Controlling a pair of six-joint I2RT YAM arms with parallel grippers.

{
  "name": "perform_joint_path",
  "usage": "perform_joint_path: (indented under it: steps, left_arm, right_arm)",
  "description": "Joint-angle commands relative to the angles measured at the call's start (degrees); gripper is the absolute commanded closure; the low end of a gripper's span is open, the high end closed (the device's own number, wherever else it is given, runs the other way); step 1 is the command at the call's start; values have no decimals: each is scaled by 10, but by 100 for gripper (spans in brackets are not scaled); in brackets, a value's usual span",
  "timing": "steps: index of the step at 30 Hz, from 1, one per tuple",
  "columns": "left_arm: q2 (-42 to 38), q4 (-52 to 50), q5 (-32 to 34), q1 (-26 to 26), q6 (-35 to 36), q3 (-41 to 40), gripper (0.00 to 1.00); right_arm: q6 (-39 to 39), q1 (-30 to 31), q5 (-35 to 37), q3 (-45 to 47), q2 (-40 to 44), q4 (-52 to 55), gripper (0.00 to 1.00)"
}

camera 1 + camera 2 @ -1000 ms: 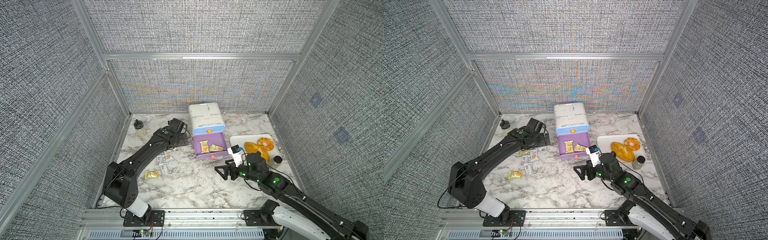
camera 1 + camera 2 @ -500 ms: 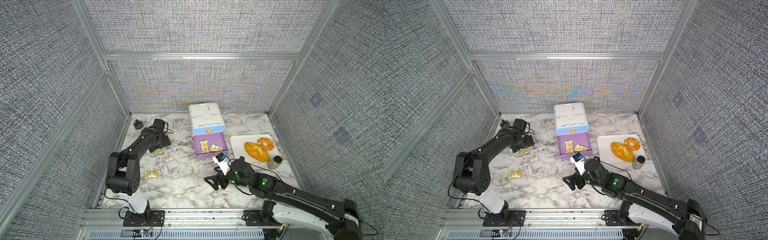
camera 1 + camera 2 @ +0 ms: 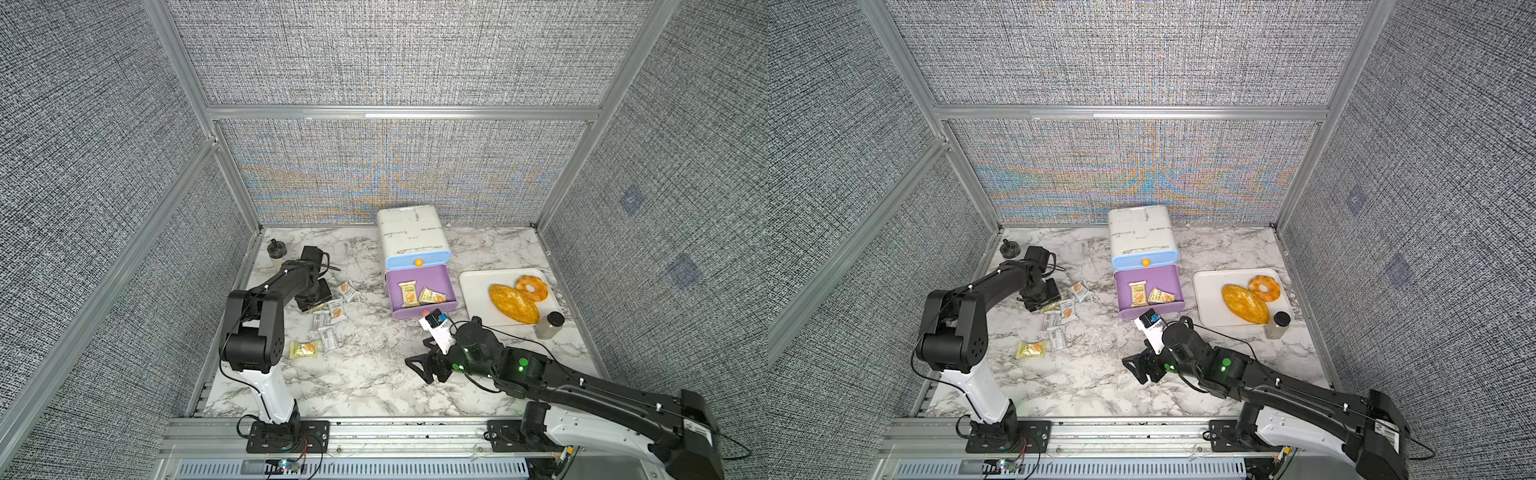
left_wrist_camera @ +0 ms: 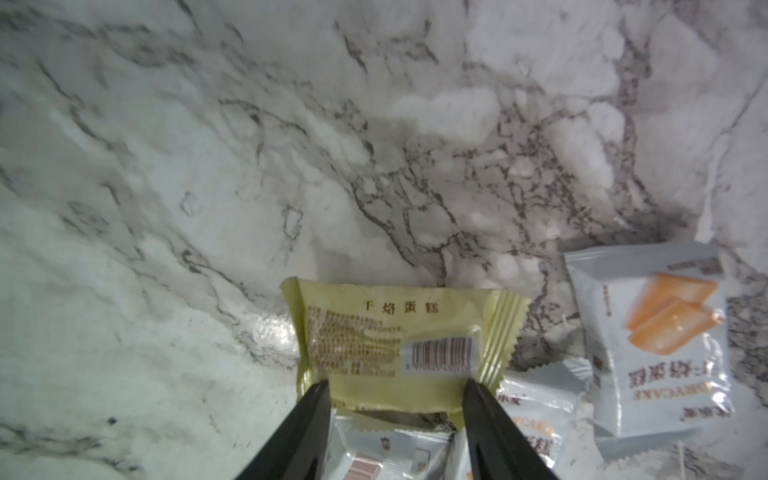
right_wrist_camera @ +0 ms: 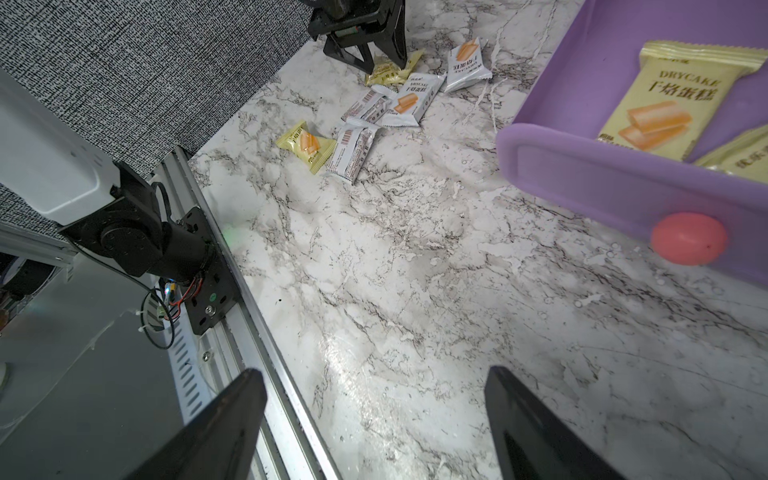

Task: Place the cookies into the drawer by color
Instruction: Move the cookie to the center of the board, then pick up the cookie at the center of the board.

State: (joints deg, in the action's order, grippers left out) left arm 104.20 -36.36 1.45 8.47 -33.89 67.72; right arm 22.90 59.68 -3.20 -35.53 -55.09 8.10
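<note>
The drawer [image 3: 411,237] is a white cabinet at the back. Its purple drawer [image 3: 442,282] stands pulled out, with two yellow-green cookies [image 3: 408,294] inside. Loose cookies lie left of it: several white ones [image 3: 336,311] and two yellow-green ones [image 3: 303,349]. My left gripper [image 3: 316,305] is down on this pile. Its jaws [image 4: 397,386] stand half apart, tips on a yellow-green cookie [image 4: 395,332] lying printed side down over white packets. My right gripper [image 3: 424,370] hangs open and empty over bare table in front of the drawer, which shows in the right wrist view [image 5: 623,183].
A white tray [image 3: 473,286] right of the drawer holds an oval bread loaf [image 3: 513,303] and a ring pastry [image 3: 532,288]. A black-lidded jar [image 3: 549,325] stands at its front corner. A small lidded cup [image 3: 276,253] sits back left. Walls enclose three sides.
My left gripper swung from beside the drawer to the cookie pile, came down on a yellow-green packet and narrowed its jaws. My right arm drew back from the drawer toward the front.
</note>
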Motion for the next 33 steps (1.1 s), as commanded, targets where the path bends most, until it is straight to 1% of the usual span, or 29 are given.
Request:
perform_joint_path:
  steps: [1, 11, 15, 19, 21, 23, 25, 27, 30, 33]
  left_arm:
    - [-19, 18, -16, 0, -3, -28, 49]
    - [-128, 70, -57, 19, -40, -157, 50]
    - [-182, 86, -65, 46, -63, -210, 50]
    - [-241, 105, -68, 81, -90, -258, 50]
    - [-270, 103, -69, 89, -97, -273, 50]
    - [-299, 96, -72, 90, -97, -278, 50]
    - [-329, 75, -54, 90, -93, -273, 49]
    - [-344, 57, -32, 88, -86, -261, 45]
    - [-341, 35, -10, 75, -75, -244, 39]
    - [-330, 36, -14, 48, -72, -239, 36]
  right_arm:
    - [6, 1, 8, 3, 0, -20, 13]
    - [14, 4, 6, 12, -5, -35, 14]
    - [14, 4, 3, 13, -19, -45, 14]
    - [10, 4, 1, -9, -53, -42, 14]
    - [13, 4, 3, -24, -71, -44, 14]
    - [17, 4, 7, -35, -85, -46, 14]
    - [20, 4, 11, -50, -101, -47, 14]
    - [25, 4, 13, -61, -112, -47, 14]
    - [33, 4, 21, -71, -121, -49, 14]
    - [43, 4, 36, -70, -122, -47, 14]
